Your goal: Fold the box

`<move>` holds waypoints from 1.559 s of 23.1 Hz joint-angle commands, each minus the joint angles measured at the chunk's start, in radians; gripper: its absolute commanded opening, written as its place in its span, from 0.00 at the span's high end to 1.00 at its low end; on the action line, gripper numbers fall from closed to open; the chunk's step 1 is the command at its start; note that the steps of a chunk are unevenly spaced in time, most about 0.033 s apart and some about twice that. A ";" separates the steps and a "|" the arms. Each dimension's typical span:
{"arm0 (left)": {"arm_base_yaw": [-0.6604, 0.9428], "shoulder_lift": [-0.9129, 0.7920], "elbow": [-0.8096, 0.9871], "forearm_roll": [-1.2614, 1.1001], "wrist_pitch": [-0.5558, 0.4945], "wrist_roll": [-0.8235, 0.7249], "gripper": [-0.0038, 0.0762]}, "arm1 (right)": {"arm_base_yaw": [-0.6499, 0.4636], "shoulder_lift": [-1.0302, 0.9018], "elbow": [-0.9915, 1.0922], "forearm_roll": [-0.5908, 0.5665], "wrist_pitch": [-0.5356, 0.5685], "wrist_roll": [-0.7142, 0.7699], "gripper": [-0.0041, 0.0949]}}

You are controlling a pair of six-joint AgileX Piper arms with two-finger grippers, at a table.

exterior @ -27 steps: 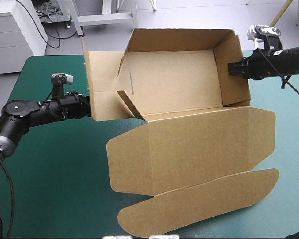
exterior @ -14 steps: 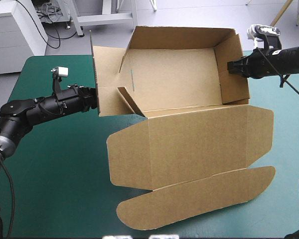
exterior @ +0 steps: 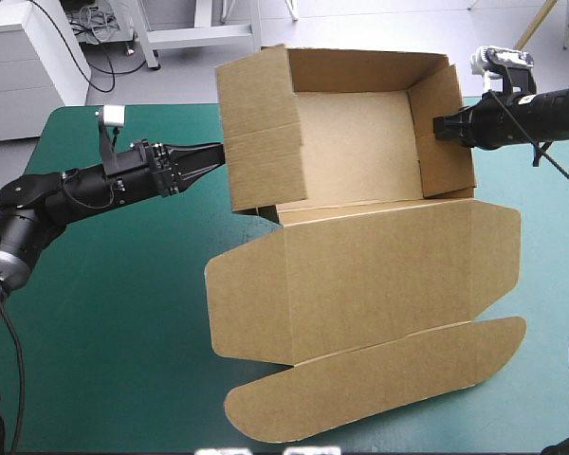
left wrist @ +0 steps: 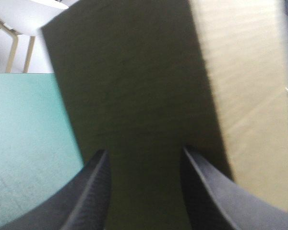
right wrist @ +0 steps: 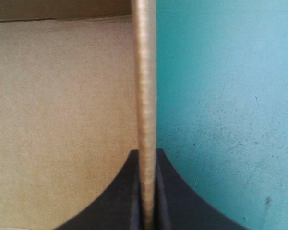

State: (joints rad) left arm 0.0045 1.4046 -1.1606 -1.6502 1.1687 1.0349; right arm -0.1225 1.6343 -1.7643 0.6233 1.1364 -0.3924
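High view: a brown box (exterior: 360, 171) sits upper ctr of the frame on a table (exterior: 104, 332) w/ a teal-green cover. It is an open tray; the far wall and both end walls stand up, and the inner floor shows. The lid (exterior: 360, 284) hangs out from the tray's near edge, raised off the cover, filling the frame's lower ctr. It has a long rounded flap (exterior: 379, 384) along its near edge and a rounded ear at each side.

The left end wall (exterior: 261, 133) is a broad panel at the tray's left end, upper ctr-left of the frame, outer face toward the camera. The left gripper (exterior: 218, 153) reaches in from frame left, approx level, w/ its tips right at that panel's outer face. Whether they touch it can't be told for sure. In the left wrist view its black fingers (left wrist: 93, 191) stand apart w/ nothing held between them. The shaded board face is straight ahead and fills the gap.

The right gripper (exterior: 438, 126) comes in from the frame's upper right, at the tray's right end wall (exterior: 446, 142). In the right wrist view its fingers are all but together, clamped on that wall's thin edge, which runs straight ahead from between them. The box's inside lies to one side of the edge, teal-green cover to the other.
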 commanded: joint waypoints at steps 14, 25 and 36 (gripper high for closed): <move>-0.093 -0.031 -0.349 0.208 -0.037 -0.252 0.37 | -0.008 -0.041 -0.032 0.065 -0.052 0.002 0.98; -0.277 -0.031 -0.579 0.524 -0.138 -0.450 0.37 | -0.008 -0.041 -0.032 0.065 -0.054 0.006 0.98; -0.285 -0.031 -0.755 0.610 -0.064 -0.544 0.39 | -0.008 -0.041 -0.032 0.065 -0.066 0.032 0.98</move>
State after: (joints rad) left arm -0.2736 1.4048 -1.8363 -1.0310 1.1088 0.5427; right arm -0.1243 1.6343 -1.7643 0.6221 1.1243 -0.3854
